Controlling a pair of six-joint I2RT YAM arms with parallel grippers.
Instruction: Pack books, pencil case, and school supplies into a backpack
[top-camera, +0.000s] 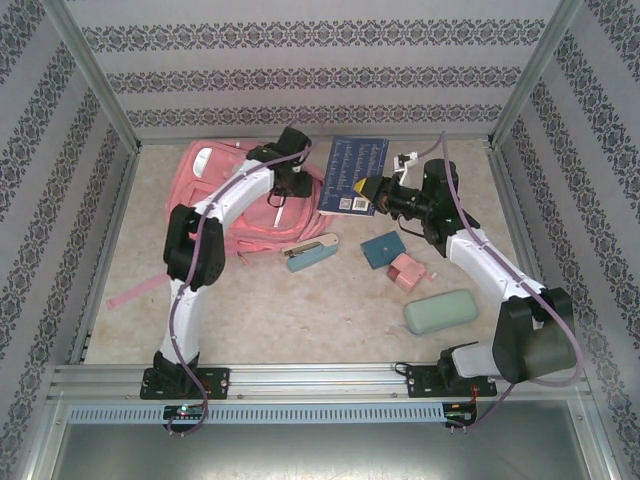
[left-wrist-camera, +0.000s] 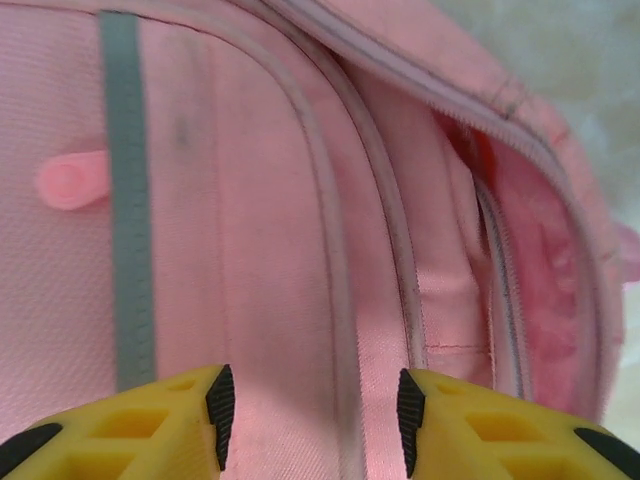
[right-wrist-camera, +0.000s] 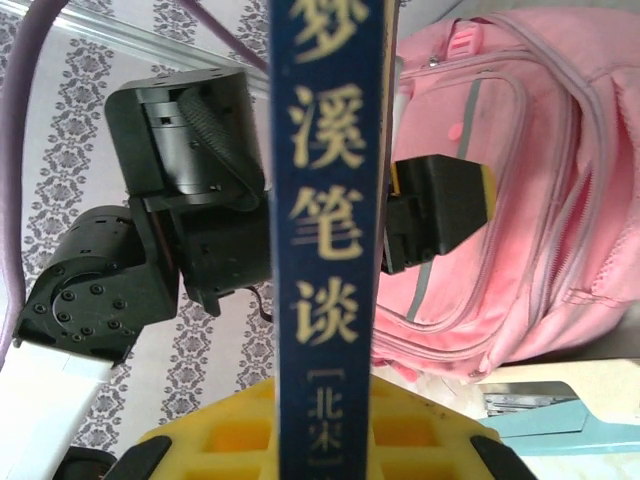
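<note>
The pink backpack (top-camera: 222, 190) lies at the back left of the table. My left gripper (top-camera: 292, 165) hovers open just above its front panel, close to the partly unzipped main opening (left-wrist-camera: 500, 210); nothing is between the fingers (left-wrist-camera: 218, 405). My right gripper (top-camera: 372, 187) is shut on a dark navy book (top-camera: 355, 172), held up just right of the backpack. In the right wrist view the book's spine (right-wrist-camera: 325, 250) with yellow characters stands between the yellow fingers (right-wrist-camera: 225, 435), with the backpack (right-wrist-camera: 540, 200) behind.
A teal and grey stapler-like item (top-camera: 312, 252) lies in front of the backpack. A small teal pad (top-camera: 383, 248), a pink boxy thing (top-camera: 407, 270) and a mint green pencil case (top-camera: 441, 311) sit to the right. A pink strap (top-camera: 135, 290) trails left.
</note>
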